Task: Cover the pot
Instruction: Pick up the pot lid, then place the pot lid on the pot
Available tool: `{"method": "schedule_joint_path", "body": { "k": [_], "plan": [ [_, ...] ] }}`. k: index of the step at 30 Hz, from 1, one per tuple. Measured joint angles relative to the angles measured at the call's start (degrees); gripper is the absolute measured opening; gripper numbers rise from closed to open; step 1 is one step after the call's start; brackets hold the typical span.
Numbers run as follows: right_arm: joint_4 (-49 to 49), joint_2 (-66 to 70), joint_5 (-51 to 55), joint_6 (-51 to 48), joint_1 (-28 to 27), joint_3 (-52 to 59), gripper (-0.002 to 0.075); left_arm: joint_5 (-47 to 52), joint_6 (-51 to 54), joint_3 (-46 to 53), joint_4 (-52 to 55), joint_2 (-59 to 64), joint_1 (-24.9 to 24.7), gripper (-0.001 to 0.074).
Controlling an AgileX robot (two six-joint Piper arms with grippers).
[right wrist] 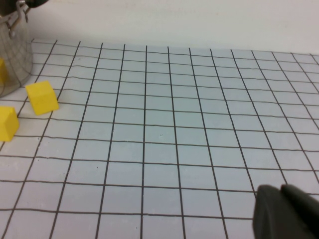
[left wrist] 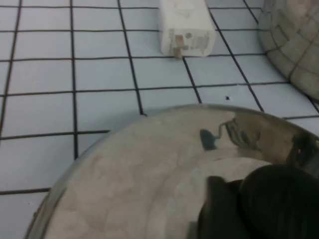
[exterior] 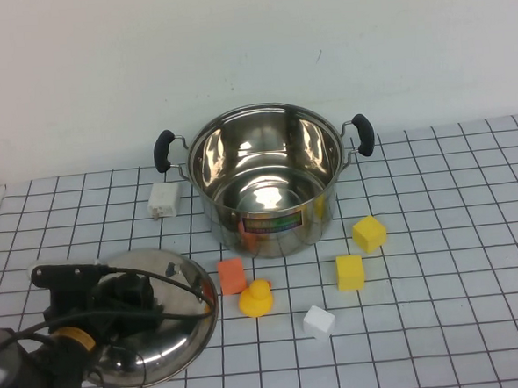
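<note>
Your left gripper (exterior: 128,290) sits low over the domed steel lid (exterior: 172,278) at the near left of the table (exterior: 478,321), right where the lid's knob should be; its dark body hides the fingertips in the high view, and in the left wrist view they are still parted, but you cannot tell whether they have any hold on the knob. The lid rests on the gridded cloth, its polished dome filling the lower part of the left wrist view. The pot (exterior: 267,180) stands open and uncovered at the middle back of the table, well apart from the lid, its label facing you and its two black handles out to the sides. Between lid and pot lie small things: a white charger (exterior: 163,200) just beside the pot's left handle, an orange block (exterior: 231,275) and a yellow rubber duck (exterior: 257,298) near the lid's right edge, a white cube (exterior: 319,321) to the right front of the duck, and two yellow blocks (exterior: 369,233) to the right front of the pot. Your left arm reaches in from the near left corner, cables looped over the lid. Your right gripper (right wrist: 286,211) shows only as a dark tip in the right wrist view, above bare grid off to the pot's right; it is shut on nothing.
</note>
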Motion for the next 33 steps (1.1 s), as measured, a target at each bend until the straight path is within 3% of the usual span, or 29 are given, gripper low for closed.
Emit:
{"method": "schedule_joint_path", "body": {
  "k": [2, 12, 23, 29, 33],
  "plan": [
    [0.0, 0.0, 0.0, 0.0, 0.0, 0.0, 0.0009, -0.4, -0.9, 0.0, -1.0, 0.1, 0.0, 0.0328],
    [0.0, 0.0, 0.0, 0.0, 0.0, 0.0, 0.0009, -0.7, -6.2, -0.3, -4.0, -2.1, 0.0, 0.0330],
    [0.0, 0.0, 0.0, 0.0, 0.0, 0.0, 0.0009, 3.7, 8.6, 0.0, -15.5, -18.6, 0.0, 0.0330],
    [0.0, 0.0, 0.0, 0.0, 0.0, 0.0, 0.0009, 9.0, 15.7, 0.1, -17.5, -29.6, 0.0, 0.0330],
    [0.0, 0.0, 0.0, 0.0, 0.0, 0.0, 0.0009, 21.3, 12.3, -5.2, -14.2, -34.9, 0.0, 0.0330]
  ]
}}
